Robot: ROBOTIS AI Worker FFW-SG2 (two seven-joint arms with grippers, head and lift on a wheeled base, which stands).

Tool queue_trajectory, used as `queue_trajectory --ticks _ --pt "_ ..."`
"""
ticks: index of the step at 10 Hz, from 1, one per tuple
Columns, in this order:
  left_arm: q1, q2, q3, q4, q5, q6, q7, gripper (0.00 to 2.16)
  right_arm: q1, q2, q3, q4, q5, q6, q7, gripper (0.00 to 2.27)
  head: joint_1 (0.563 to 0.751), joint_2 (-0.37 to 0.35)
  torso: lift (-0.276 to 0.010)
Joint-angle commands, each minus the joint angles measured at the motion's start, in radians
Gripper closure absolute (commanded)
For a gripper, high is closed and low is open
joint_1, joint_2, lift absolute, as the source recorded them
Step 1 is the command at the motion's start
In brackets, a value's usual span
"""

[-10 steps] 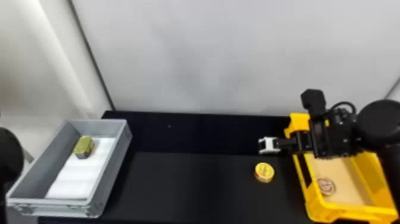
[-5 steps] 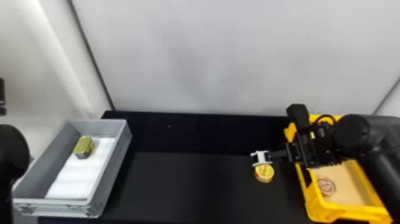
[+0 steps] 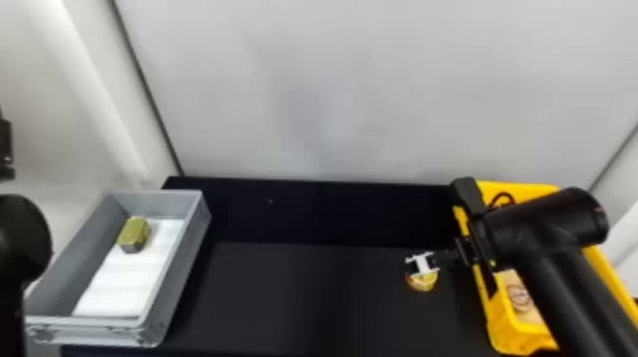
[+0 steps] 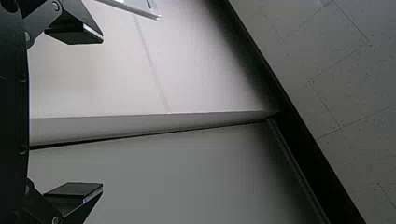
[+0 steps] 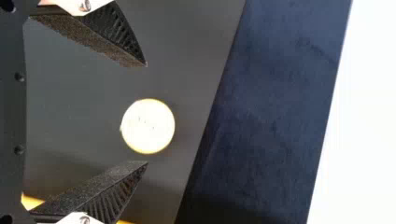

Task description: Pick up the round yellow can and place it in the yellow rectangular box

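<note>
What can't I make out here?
- Yellow can, right wrist view: glare hides its top's print; head view: right gripper covers part.
- Yellow box, head view: right arm hides much inside.
- Round item in it, head view: print too small.
- Left arm, head view: cut by left edge.

Smooth black tubular housings are noted on the right arm (image 3: 541,230), marked with a small red line (image 3: 599,209); a looped black cable (image 3: 502,195) is exposed. On the right gripper (image 3: 421,273), black rib-sided fingers (image 5: 105,186) are fitted with pale brackets (image 5: 70,4). On the rounded black left arm (image 3: 21,237), flat black pads (image 4: 74,189) are carried by screwed linkages.
</note>
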Motion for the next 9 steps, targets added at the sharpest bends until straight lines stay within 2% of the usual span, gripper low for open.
queue_trajectory --ticks 1,6,9 --pt "-0.004 -0.001 -0.004 0.000 0.000 -0.003 0.000 0.16 -0.012 0.023 -0.027 0.064 0.133 -0.059 0.030 0.00 0.692 0.054 -0.003" --pt "-0.024 -0.004 -0.021 0.001 0.000 -0.003 0.000 0.16 -0.021 0.047 -0.050 0.185 0.104 -0.177 0.011 0.00 0.692 0.054 -0.003" --pt "-0.025 -0.006 -0.023 0.001 0.000 -0.004 0.000 0.16 -0.031 0.047 -0.048 0.235 0.087 -0.231 0.005 0.00 0.692 0.054 -0.003"
